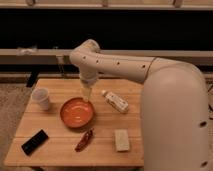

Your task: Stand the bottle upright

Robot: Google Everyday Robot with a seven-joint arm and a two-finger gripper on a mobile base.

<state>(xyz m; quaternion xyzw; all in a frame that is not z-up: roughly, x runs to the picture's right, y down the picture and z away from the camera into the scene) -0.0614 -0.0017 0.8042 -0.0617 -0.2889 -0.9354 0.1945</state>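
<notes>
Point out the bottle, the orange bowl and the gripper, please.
bottle (116,102), camera view, on its labelled body.
orange bowl (64,114), camera view, on its left rim.
gripper (87,96), camera view, at its tip above the bowl's far rim.
</notes>
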